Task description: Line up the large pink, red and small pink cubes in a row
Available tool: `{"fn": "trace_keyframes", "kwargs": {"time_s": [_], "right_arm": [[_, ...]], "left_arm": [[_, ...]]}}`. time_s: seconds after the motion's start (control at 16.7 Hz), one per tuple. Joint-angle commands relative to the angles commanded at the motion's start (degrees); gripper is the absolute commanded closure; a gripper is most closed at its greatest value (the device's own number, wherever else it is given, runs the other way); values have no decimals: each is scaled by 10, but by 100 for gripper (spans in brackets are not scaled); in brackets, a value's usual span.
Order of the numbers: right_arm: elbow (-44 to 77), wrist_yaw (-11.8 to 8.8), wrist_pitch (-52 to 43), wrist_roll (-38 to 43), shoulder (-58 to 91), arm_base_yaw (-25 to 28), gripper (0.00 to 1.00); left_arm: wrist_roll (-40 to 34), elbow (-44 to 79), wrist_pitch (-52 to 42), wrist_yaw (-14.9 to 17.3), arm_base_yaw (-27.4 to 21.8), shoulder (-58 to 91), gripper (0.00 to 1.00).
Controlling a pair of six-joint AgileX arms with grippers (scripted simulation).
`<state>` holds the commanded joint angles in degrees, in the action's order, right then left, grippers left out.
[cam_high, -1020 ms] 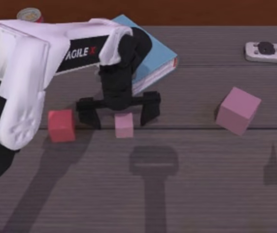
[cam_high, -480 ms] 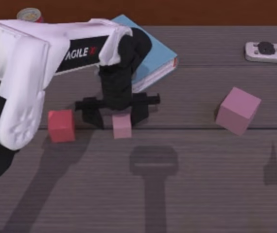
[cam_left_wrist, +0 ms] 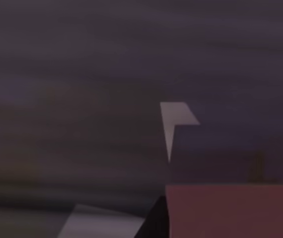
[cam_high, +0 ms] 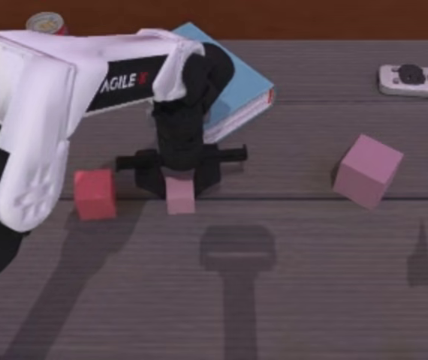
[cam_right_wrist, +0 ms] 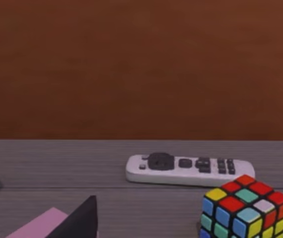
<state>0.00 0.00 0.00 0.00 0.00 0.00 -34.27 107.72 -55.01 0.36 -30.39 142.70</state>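
The small pink cube (cam_high: 181,196) sits left of centre, with my left gripper (cam_high: 179,180) shut on it, one black finger (cam_high: 148,177) on each side. About a cube's width to its left rests the red cube (cam_high: 94,193). At the right lies the large pink cube (cam_high: 368,171), turned at an angle and apart from both; a corner of the large pink cube (cam_right_wrist: 35,226) shows in the right wrist view beside one dark fingertip (cam_right_wrist: 83,218) of my right gripper. The right arm itself is outside the top view. The left wrist view is dark.
A blue book (cam_high: 238,86) lies behind the left gripper, a red can (cam_high: 46,22) at the back left, and a white remote (cam_high: 417,80) at the back right. A colourful puzzle cube (cam_right_wrist: 243,209) stands near the right gripper.
The left gripper's fingers have closed in from a wide spread onto the small pink cube. The cube has shifted slightly to the left, toward the red cube.
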Motion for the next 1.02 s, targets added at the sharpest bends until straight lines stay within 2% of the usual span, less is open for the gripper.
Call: {"fn": "trace_keyframes", "kwargs": {"time_s": [0.42,0.78,1.02], "right_arm": [[0,0,0,0,0,0,0],[0,0,0,0,0,0,0],[0,0,0,0,0,0,0]], "left_arm": [[7,11,-20,-8,3,-23,100],[6,84,-132,-9,12,-57,100],[6,91,-140,-9,13,-62,100]]}}
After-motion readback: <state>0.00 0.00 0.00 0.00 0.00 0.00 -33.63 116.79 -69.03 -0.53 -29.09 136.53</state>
